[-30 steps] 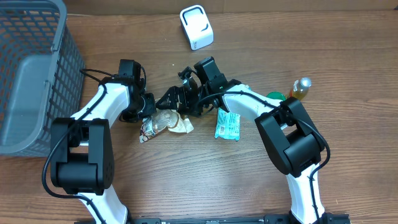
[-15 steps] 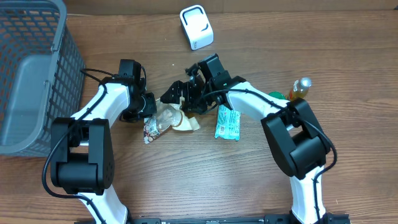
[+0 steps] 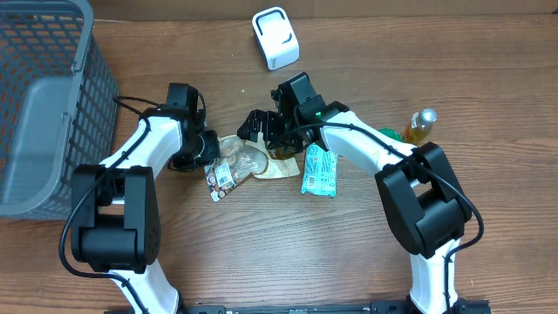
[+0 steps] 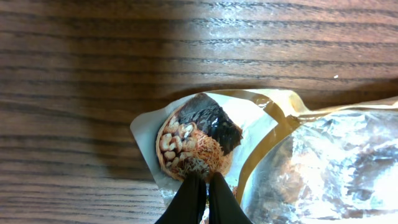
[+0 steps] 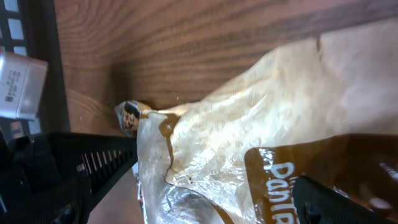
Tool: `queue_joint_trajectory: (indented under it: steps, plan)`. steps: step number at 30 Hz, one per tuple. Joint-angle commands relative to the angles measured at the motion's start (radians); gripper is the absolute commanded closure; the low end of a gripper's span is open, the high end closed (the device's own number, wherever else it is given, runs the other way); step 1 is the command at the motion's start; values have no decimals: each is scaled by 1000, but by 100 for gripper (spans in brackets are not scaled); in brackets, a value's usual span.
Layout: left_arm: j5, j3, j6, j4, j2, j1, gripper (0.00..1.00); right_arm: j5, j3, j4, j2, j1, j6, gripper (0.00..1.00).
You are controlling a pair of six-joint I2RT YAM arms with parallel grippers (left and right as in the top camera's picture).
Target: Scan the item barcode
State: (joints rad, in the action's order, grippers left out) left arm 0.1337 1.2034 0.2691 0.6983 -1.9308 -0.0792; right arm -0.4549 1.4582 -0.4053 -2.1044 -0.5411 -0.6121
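Observation:
The item is a crinkled cream, gold and foil snack packet [image 3: 244, 163] lying flat on the wooden table. A white printed patch that looks like a barcode [image 3: 221, 177] faces up at its lower left end. My left gripper [image 3: 207, 152] is shut on the packet's left edge; in the left wrist view its black fingertips [image 4: 191, 194] pinch the rim just below a food picture [image 4: 198, 135]. My right gripper [image 3: 261, 129] hovers open over the packet's upper right part. In the right wrist view the packet [image 5: 249, 124] fills the space between the spread fingers [image 5: 339, 202]. A white scanner [image 3: 275, 37] stands at the back.
A grey mesh basket [image 3: 39, 105] stands at the far left. A teal packet [image 3: 318, 171] lies just right of the snack packet. A small bottle [image 3: 423, 124] and a green object [image 3: 384, 134] sit at the right, beside the right arm.
The right gripper has shifted to the right, still open. The packet has spread out flatter towards the right, and its printed lower end has turned up. The left gripper has kept its grip.

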Motion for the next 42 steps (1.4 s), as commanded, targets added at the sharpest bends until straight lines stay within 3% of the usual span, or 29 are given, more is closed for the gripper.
queue_joint_trajectory:
  steps: [1,13,20,33,38,42]
  plan:
    - [16,-14,-31,0,5,-9,96,62,43,-2,61,0,45,0]
    - [15,-14,-31,0,5,-10,96,278,72,-98,58,-3,98,0]
    - [16,-14,-39,0,5,-9,96,273,67,-100,-5,-3,97,0]
    - [15,-14,-46,3,5,-9,96,84,66,-116,-69,-68,95,0]
    - [16,-14,-78,4,5,-8,96,-63,66,-67,-69,-97,56,0]
    - [18,-14,-140,14,5,-8,96,-302,66,50,-69,-81,54,0]
